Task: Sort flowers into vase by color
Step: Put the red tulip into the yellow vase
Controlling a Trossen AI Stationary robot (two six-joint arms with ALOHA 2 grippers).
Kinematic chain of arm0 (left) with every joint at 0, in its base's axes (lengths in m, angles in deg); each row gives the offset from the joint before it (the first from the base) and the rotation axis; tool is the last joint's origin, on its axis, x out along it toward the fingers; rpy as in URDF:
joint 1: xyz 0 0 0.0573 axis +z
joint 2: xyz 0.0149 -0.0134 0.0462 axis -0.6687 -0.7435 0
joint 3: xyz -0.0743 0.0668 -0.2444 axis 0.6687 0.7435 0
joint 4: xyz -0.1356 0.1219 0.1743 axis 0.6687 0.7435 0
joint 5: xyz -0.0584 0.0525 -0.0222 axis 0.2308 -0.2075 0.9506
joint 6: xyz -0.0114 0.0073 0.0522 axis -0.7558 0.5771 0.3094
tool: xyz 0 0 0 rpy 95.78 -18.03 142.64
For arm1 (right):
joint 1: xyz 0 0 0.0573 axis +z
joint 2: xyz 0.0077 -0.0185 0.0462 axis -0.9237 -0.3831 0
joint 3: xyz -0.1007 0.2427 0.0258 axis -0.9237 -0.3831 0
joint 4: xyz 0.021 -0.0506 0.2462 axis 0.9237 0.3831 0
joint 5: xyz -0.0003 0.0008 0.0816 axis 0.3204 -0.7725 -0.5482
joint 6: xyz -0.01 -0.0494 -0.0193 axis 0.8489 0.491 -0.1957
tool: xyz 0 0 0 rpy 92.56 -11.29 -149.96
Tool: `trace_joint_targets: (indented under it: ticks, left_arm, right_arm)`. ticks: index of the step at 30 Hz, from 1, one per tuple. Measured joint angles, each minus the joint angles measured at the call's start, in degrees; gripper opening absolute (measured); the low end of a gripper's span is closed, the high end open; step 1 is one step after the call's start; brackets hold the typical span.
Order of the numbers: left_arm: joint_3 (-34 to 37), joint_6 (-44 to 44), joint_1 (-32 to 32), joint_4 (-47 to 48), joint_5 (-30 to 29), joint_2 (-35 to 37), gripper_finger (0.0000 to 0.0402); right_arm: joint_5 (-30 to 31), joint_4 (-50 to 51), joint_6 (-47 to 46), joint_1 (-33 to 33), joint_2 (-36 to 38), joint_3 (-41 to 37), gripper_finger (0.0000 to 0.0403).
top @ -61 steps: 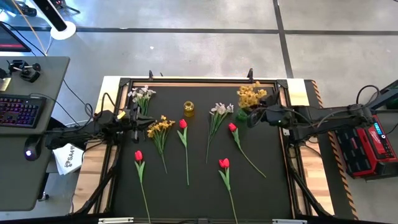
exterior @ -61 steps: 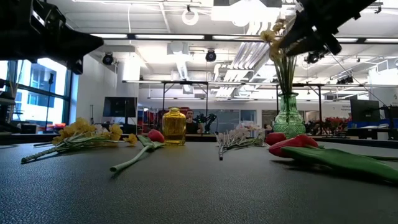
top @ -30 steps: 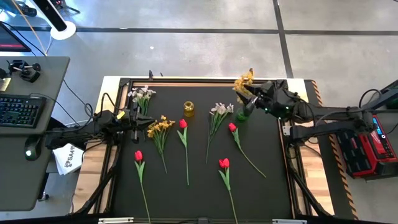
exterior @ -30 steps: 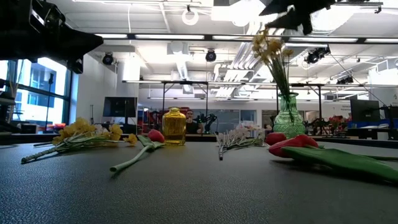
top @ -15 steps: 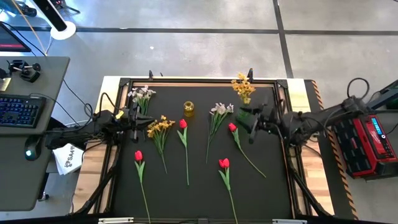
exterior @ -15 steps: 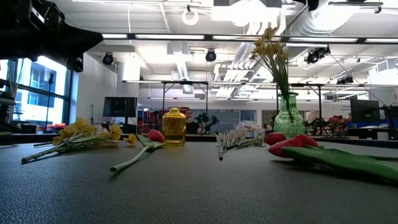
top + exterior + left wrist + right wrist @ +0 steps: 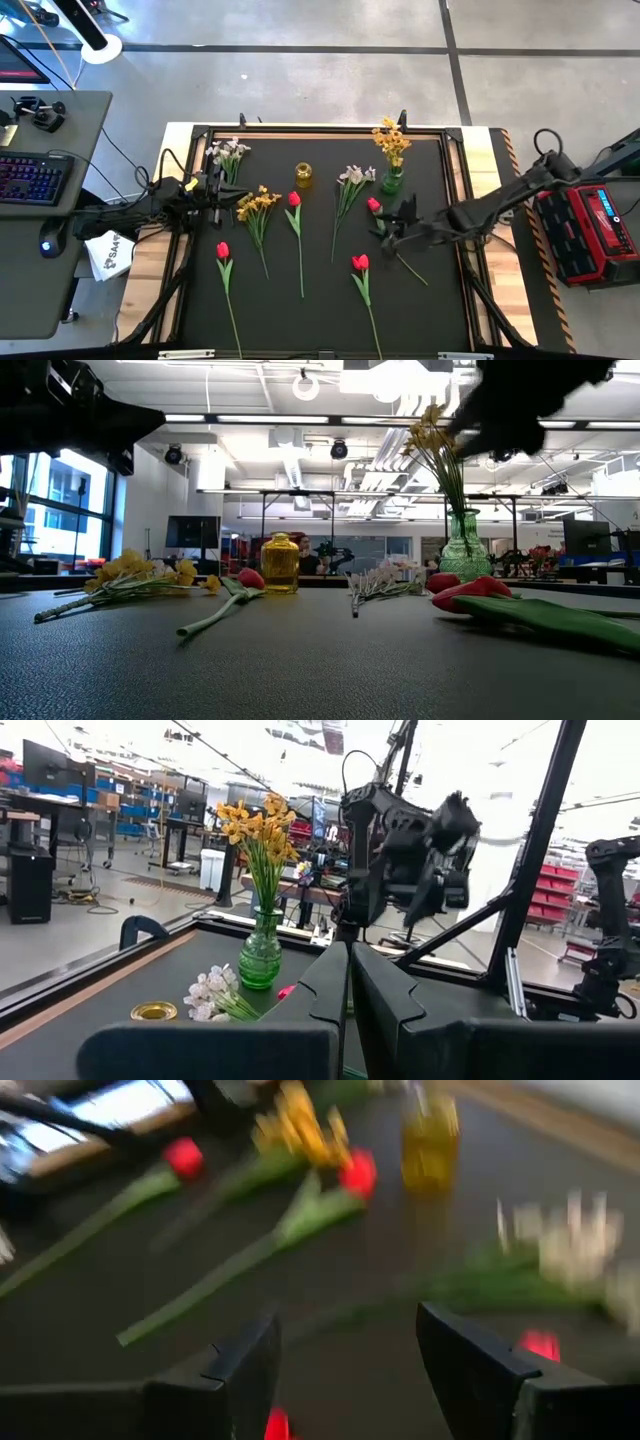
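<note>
A green glass vase (image 7: 392,181) holds a yellow blossom spray (image 7: 390,138), which stands upright in it (image 7: 443,455). A yellow vase (image 7: 303,175) stands left of it. On the mat lie a yellow spray (image 7: 257,205), two white sprays (image 7: 228,152) (image 7: 350,185) and several red tulips (image 7: 294,200) (image 7: 222,250) (image 7: 360,262). My right gripper (image 7: 392,228) is open (image 7: 345,1370) and is passing high above the stem of the red tulip (image 7: 373,205) near the green vase, touching nothing. My left gripper (image 7: 215,187) waits shut (image 7: 350,985) at the mat's left side.
The black mat is framed by a raised rail (image 7: 320,130). A desk with a keyboard (image 7: 30,180) stands off the table's left. A red box (image 7: 590,230) sits to the right. Bare mat lies along the near edge between the tulip stems.
My right gripper has drawn away from the yellow spray at the green vase and swung toward the near edge and down, still moving as it passes over the red tulip beside the vase. The spray, tilted a second ago, now stands upright and free in the vase.
</note>
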Motion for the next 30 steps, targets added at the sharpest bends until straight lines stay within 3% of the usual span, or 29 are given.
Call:
trace_joint_targets:
  ticks: [5,16,24,30]
  left_arm:
    - [0.00,-0.03,0.01,-0.37,0.29,-0.01,0.0008]
    - [0.00,0.04,0.00,-0.85,0.84,-0.01,0.0008]
    - [0.00,0.04,0.00,-0.79,1.00,0.00,0.0008]
    - [0.00,-0.01,0.00,-0.68,1.43,-0.01,0.0008]
  right_arm:
    - [-8.28,8.46,-12.59,-2.31,-6.77,0.00,0.0220]
    - [-24.69,11.16,-18.34,-8.23,-20.30,0.00,0.0216]
    - [-27.65,12.31,-19.69,-9.08,-19.91,0.00,0.0179]
    - [-24.88,14.80,-21.35,-9.08,-19.82,0.00,0.0150]
